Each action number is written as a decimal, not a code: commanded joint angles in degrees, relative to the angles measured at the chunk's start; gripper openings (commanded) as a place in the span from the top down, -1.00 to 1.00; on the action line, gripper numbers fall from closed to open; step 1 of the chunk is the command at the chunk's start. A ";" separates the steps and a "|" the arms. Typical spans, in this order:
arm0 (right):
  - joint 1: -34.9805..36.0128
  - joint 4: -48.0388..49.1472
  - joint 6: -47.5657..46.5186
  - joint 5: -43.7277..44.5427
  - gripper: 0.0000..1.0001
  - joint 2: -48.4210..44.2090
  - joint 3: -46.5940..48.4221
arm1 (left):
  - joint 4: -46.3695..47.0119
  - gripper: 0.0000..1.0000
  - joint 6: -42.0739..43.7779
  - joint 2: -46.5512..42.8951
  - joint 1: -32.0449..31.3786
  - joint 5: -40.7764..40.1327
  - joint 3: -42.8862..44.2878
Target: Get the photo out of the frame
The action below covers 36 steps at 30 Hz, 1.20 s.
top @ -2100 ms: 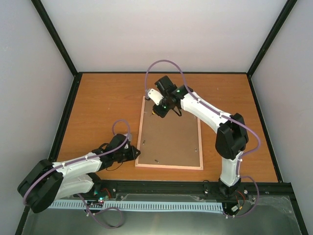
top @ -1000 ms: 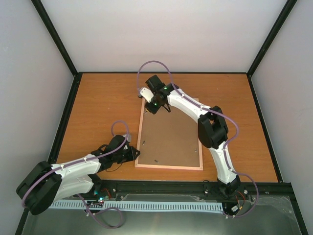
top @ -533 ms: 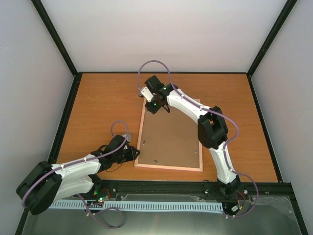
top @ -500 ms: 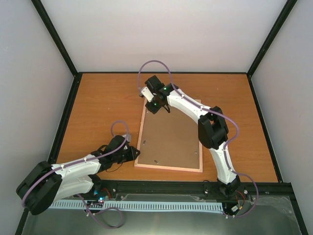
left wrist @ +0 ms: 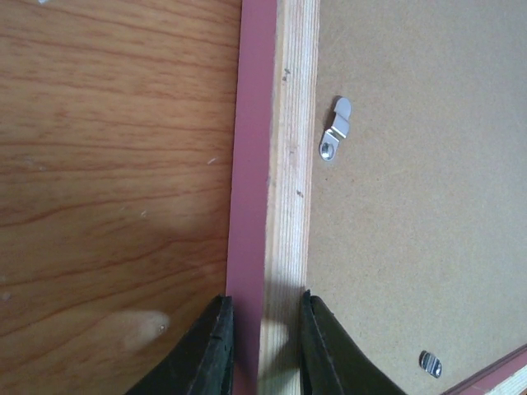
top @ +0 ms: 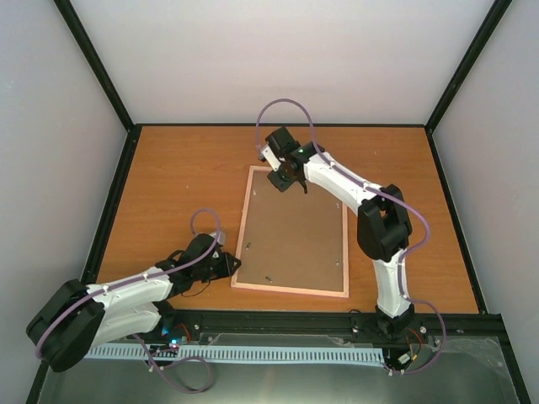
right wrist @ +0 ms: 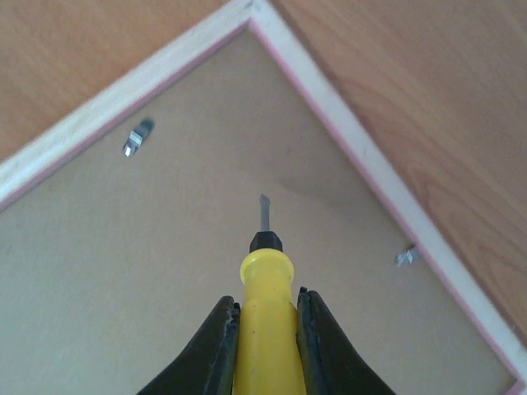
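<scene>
The frame [top: 295, 240] lies face down on the table, brown backing board up, with a thin pink border round it. The photo is hidden under the board. My left gripper [top: 231, 264] is shut on the frame's left rail [left wrist: 272, 164] near its near-left corner, one finger [left wrist: 212, 337] outside and the other on the board side. My right gripper [top: 283, 175] hovers at the frame's far edge, shut on a yellow-handled screwdriver [right wrist: 265, 284]. Its blade points at the board just inside a frame corner [right wrist: 251, 10].
Small metal tabs [left wrist: 335, 130] [right wrist: 137, 138] [right wrist: 404, 256] sit along the board's edges. The wooden table [top: 168, 181] is bounded by white walls with black corner posts [top: 93, 59], and a black rail [top: 278, 321] runs along the near edge.
My right gripper, still holding the screwdriver, has moved right along the frame's far edge from the far-left corner. The left gripper keeps its hold on the rail.
</scene>
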 commanded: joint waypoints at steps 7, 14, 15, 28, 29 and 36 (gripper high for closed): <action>-0.63 4.44 -2.61 -2.89 0.94 -15.24 -17.00 | -11.91 0.15 -2.54 -5.33 -0.50 -4.31 3.69; -2.46 7.15 -3.50 -3.42 0.94 -23.22 -27.81 | -16.49 -0.08 2.79 0.59 -0.21 -12.21 12.06; -3.05 7.21 -3.65 -3.67 0.94 -23.92 -28.38 | -16.69 -0.09 3.83 2.88 -0.16 -12.86 13.55; -12.91 8.13 -6.33 -7.69 0.95 -21.58 -22.51 | -13.90 0.16 13.87 28.65 6.48 -14.71 33.16; -13.33 8.24 -6.42 -7.78 0.94 -20.89 -21.81 | -14.25 0.20 14.04 30.04 6.59 -15.23 34.43; -15.19 10.37 -5.66 -8.88 0.94 -15.78 -17.20 | -13.93 0.41 14.95 35.36 6.66 -15.90 37.66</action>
